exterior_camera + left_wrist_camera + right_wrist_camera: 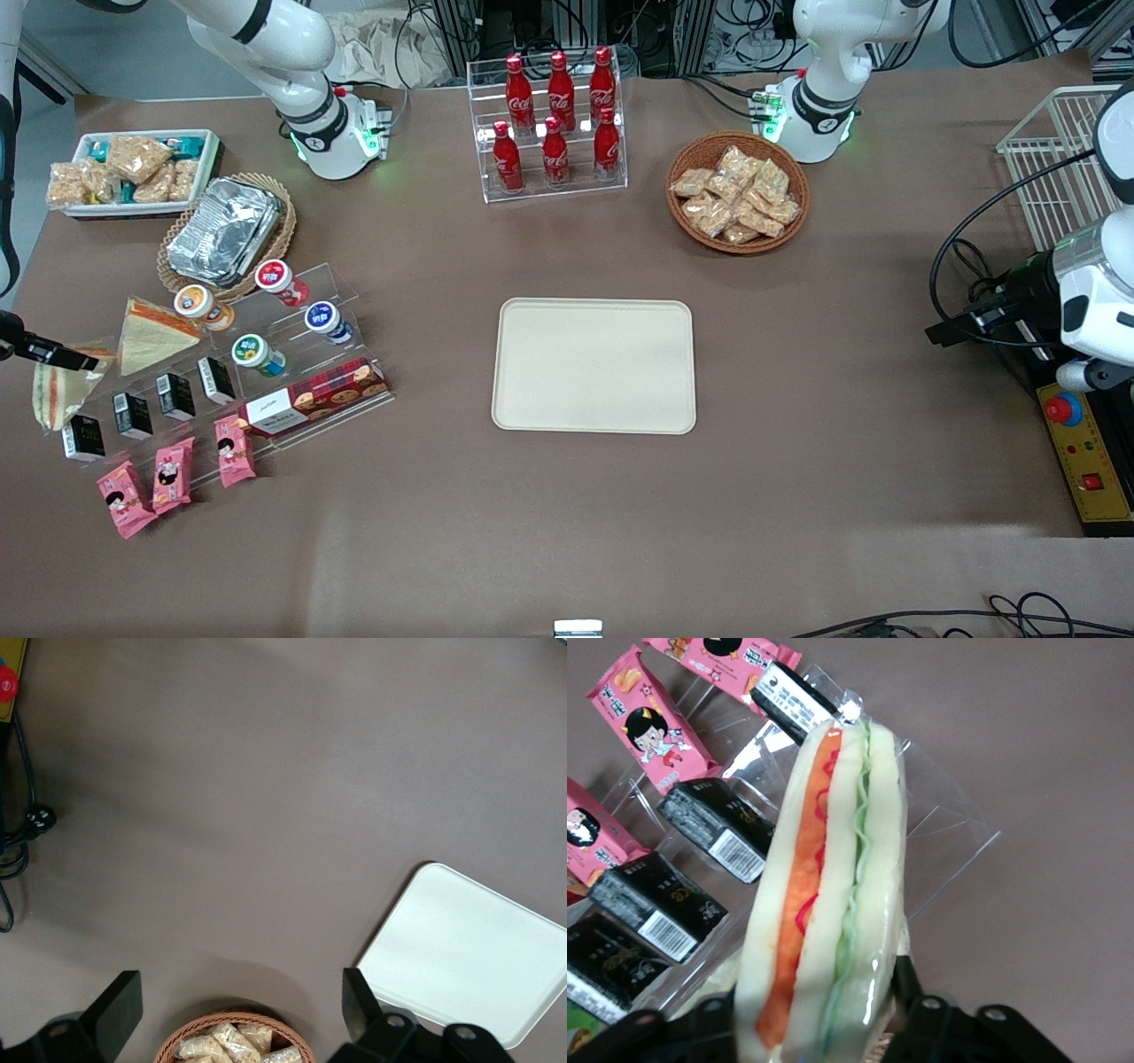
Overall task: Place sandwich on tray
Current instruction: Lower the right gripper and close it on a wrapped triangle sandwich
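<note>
- The sandwich (824,904), a white-bread wedge in clear wrap with orange and green filling stripes along its cut side, sits between the two fingers of the working arm's claw (824,1014); the claw is closed on its lower end.
- In the front view the same sandwich (60,390) is at the working arm's end of the tabletop (797,496), at the edge of a clear stepped display stand (292,354). It appears lifted rather than resting, though the height cannot be judged.
- The tray (594,365), cream-beige and flat with rounded corners, lies bare in the middle of the tabletop, well apart from the sandwich.
- Judged progress: the grasp looks made; carrying the sandwich across to the tray and setting it down are not yet done.
- A second triangular sandwich (152,335), showing a pale face and an orange edge, rests on the stand just beside the held one.
- Hard to make out: in the front view most of the claw is cut off by the picture edge, only a dark finger (49,353) showing.
- In the wrist view the wedge hides the fingertips, so how firmly or deeply it is gripped cannot be told.
- Black boxes (713,828) and pink packets (647,722) lie on the stand near the sandwich.
</note>
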{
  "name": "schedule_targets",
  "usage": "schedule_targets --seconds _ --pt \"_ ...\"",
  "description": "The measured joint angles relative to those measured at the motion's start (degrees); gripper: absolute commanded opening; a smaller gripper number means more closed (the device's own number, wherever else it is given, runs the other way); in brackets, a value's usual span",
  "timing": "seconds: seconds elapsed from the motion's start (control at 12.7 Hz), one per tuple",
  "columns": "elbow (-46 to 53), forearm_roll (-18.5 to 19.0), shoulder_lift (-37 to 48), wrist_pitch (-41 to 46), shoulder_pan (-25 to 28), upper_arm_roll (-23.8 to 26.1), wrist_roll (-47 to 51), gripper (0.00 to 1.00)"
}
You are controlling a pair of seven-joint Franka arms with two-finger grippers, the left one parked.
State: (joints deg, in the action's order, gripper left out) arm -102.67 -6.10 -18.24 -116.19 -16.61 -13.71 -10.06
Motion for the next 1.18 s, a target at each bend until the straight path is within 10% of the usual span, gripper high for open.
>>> schedule_targets --seconds 1.18 --pt "14.51 0.5 1.15 16.36 0.28 0.81 -1.86 0.2"
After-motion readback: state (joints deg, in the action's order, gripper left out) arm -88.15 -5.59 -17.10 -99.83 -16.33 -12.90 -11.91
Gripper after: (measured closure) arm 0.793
